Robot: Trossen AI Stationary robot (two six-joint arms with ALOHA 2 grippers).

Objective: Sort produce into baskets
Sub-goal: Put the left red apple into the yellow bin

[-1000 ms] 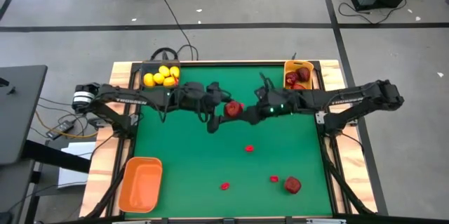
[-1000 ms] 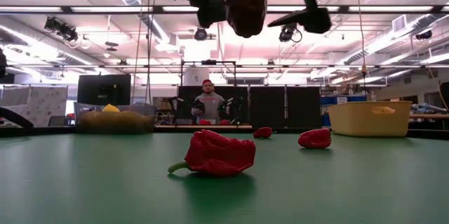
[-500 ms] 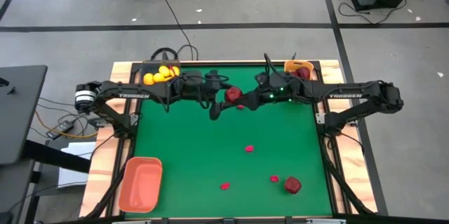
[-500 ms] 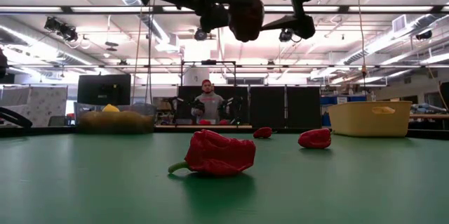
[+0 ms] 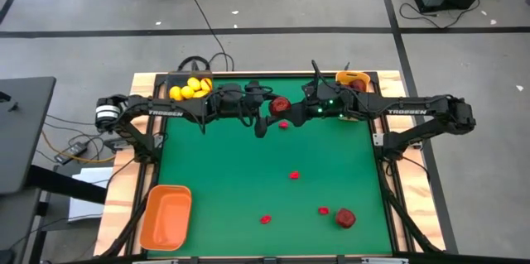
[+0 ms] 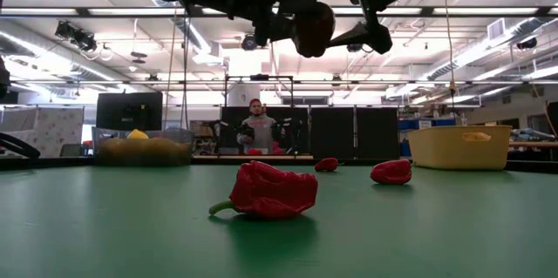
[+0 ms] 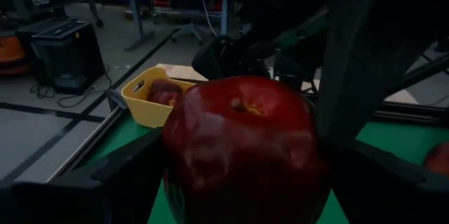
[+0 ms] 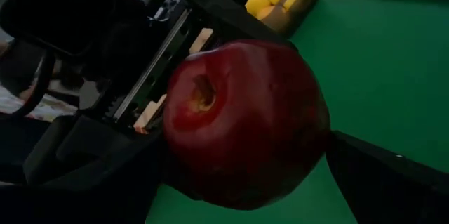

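A dark red apple point(image 5: 280, 105) hangs high above the green table's far middle, between my two grippers; it also shows in the low view point(image 6: 314, 30). My left gripper point(image 5: 269, 113) reaches in from the left and is shut on it. My right gripper point(image 5: 291, 110) reaches in from the right, open, with one finger on either side of the same apple point(image 8: 245, 119). Yellow lemons fill the dark grey basket point(image 5: 189, 88) at the far left. The yellow basket point(image 5: 352, 82) at the far right holds red apples. The orange basket point(image 5: 166, 216) stands near left. My left gripper pinches the apple's two sides point(image 7: 182, 161) between its two fingers, coming level from the table's left. The apple is lifted clear of the table, its stem hollow point(image 7: 242, 104) turned toward the wrist camera. My right gripper's fingers point(image 8: 379, 175) stand close beside the apple; whether they touch it I cannot tell.
Small red pepper-like pieces lie on the mat point(image 5: 294, 175), point(image 5: 266, 219), point(image 5: 323, 211), and the low view shows the nearest one point(image 6: 266, 191). Another dark red apple point(image 5: 344, 218) lies near the front right. A person stands in the room beyond the table point(image 6: 257, 130).
My left gripper has carried the apple toward the table's far edge, still clear of the mat. My right gripper has gone the same way and drawn in, so its open fingers now stand around the apple.
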